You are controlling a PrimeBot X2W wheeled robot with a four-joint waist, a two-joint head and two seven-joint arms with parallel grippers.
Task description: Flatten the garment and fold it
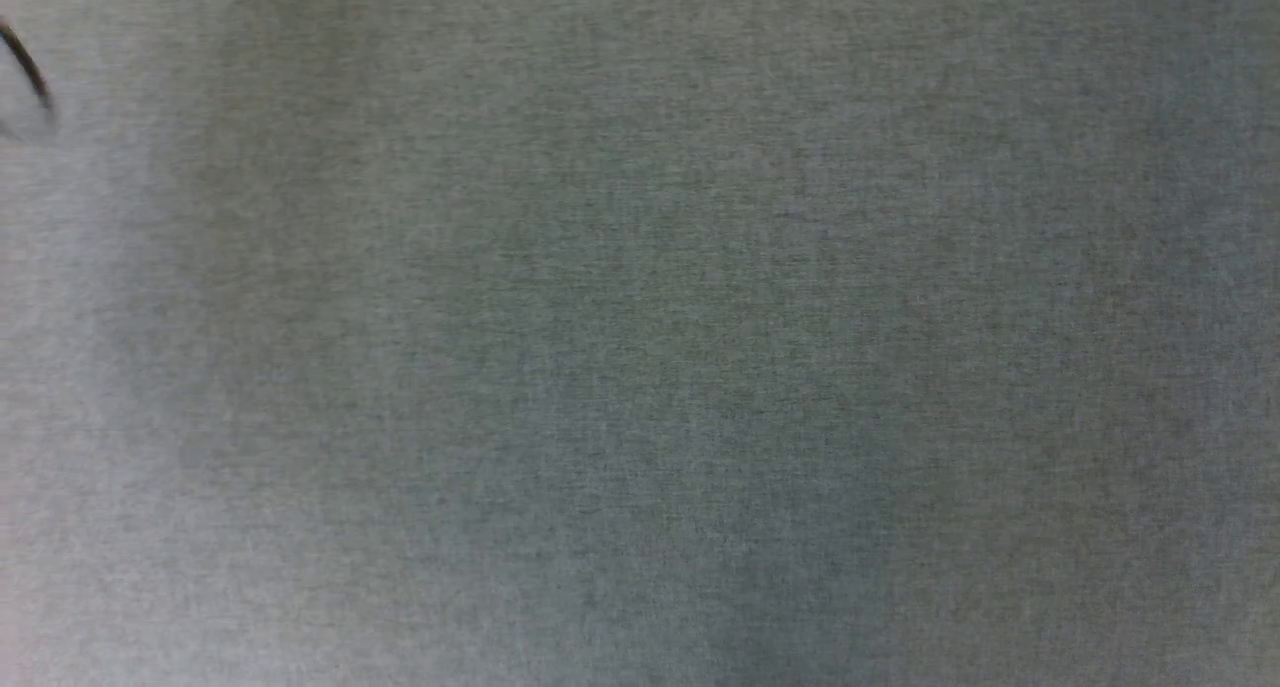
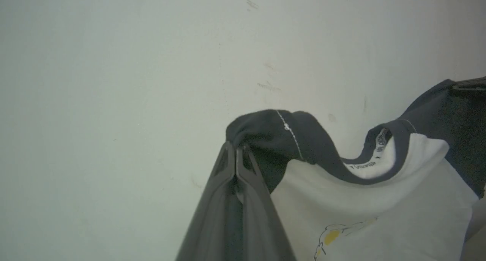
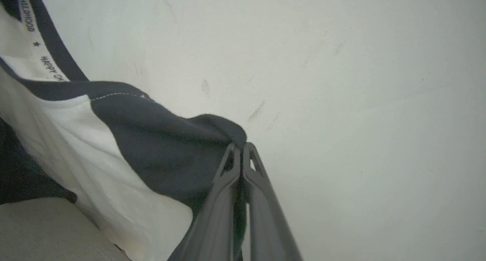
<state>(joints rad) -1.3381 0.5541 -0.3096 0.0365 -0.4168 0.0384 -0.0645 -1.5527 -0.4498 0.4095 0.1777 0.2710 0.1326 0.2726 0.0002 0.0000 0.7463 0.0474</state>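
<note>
The soft two-tone cloth garment (image 2: 379, 200), a big white panel with black shoulder sections and a black neckband, is held by both arms at once, one at each shoulder. The left pincer (image 2: 236, 152) has its two long dark fingers pressed together on a bunched fold of the black fabric, just beside a line of white stitching. The right pincer (image 3: 242, 149) is clamped the same way on the opposite black section. Judging by this hold, the pinch on both shoulders serves to spread the cloth between the arms so its own weight pulls the creases out before it is laid flat for folding.

From the left pincer, the garment runs off to the right of the left wrist view. The neckband dips in a curve, a printed label tape shows inside the collar, and the white panel with a small yellow print hangs below. From the right pincer, it runs off to the left of the right wrist view, black near the fingertips and white beyond, with the lettered tape at the upper corner.

Behind the cloth is a pale scuffed surface (image 2: 114, 101); I cannot tell whether it is a tabletop or a wall. The head view shows a greyish fine-woven cloth surface (image 1: 640, 327) very close to the lens, probably this garment raised in front of it, though that is not certain.
</note>
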